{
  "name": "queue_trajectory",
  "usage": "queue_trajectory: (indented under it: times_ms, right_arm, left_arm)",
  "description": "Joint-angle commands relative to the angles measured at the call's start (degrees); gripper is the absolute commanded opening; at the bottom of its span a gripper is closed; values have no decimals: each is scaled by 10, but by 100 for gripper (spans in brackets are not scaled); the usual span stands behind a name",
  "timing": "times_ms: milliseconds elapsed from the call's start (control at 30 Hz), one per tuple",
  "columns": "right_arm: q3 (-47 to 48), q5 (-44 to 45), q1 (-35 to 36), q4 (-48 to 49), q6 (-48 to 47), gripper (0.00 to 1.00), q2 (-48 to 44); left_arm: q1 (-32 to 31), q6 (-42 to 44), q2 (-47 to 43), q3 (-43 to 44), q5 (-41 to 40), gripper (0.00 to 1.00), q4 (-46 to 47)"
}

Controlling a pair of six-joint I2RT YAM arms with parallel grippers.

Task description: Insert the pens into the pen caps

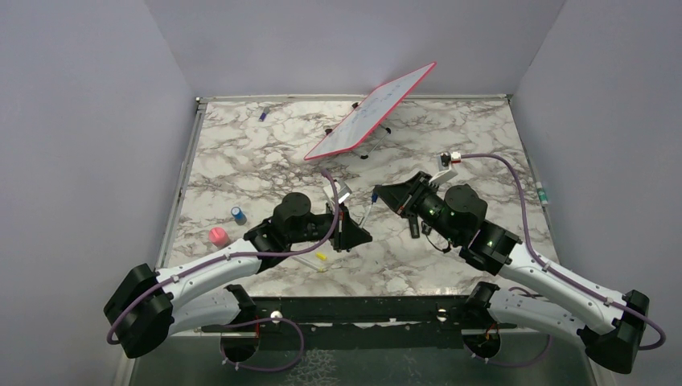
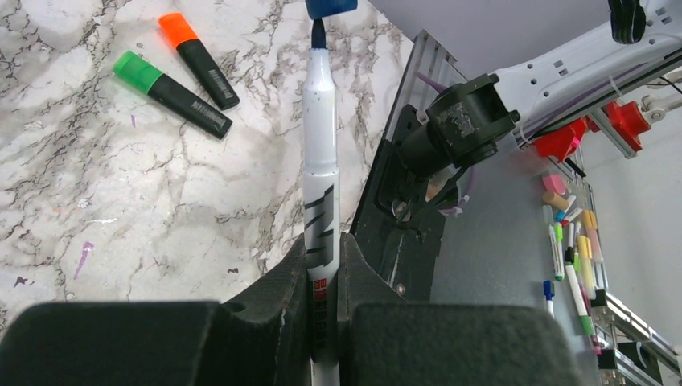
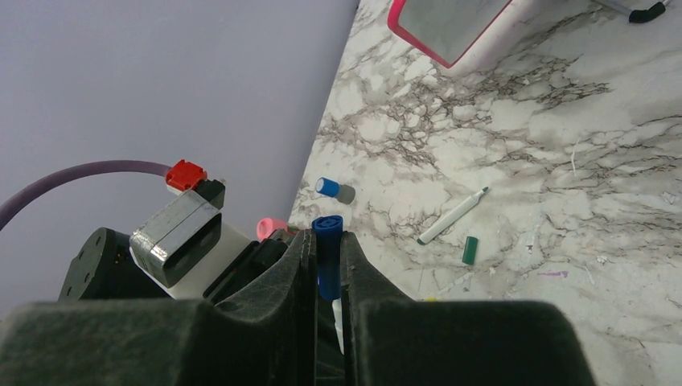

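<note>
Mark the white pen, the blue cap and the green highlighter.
white pen (image 2: 320,121): left wrist view, upper barrel.
blue cap (image 3: 328,251): right wrist view, cap's side.
green highlighter (image 2: 189,107): left wrist view, black barrel.

White arms, black joints, purple cables

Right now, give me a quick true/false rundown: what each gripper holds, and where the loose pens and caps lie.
1. The left gripper is shut on a white pen. True.
2. The right gripper is open and empty. False: it is shut on a blue cap.
3. The blue cap is pushed all the way onto the white pen. False: the pen's dark tip shows below the cap.
4. A green-ended highlighter and an orange-ended highlighter lie on the table. True.
5. The green cap sits on the green-tipped pen. False: it lies beside that pen, apart.
</note>
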Motion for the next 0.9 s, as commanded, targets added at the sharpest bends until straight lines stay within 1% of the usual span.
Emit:
queue_trajectory:
  times_ms: [0,333,433,667,867]
  right_arm:
    - [-5,-19,1,3,-12,9,-2]
    - [-11,-25,1,9,-16,9,2]
    - [-13,-40,1,19,-22,9,5]
    - [-38,-95,1,67,-35,9,3]
    - [-55,-166,1,106,-55,11,-1]
  left_arm:
    - [-3,-8,3,21,-13,0,28]
    - [-3,-13,-2,19,-13,0,34]
    - [-3,-20,-4,20,-21,0,37]
    - [-3,-34,-16,35,-47,0,52]
    - [-3,-29,-30,41,-62,0,60]
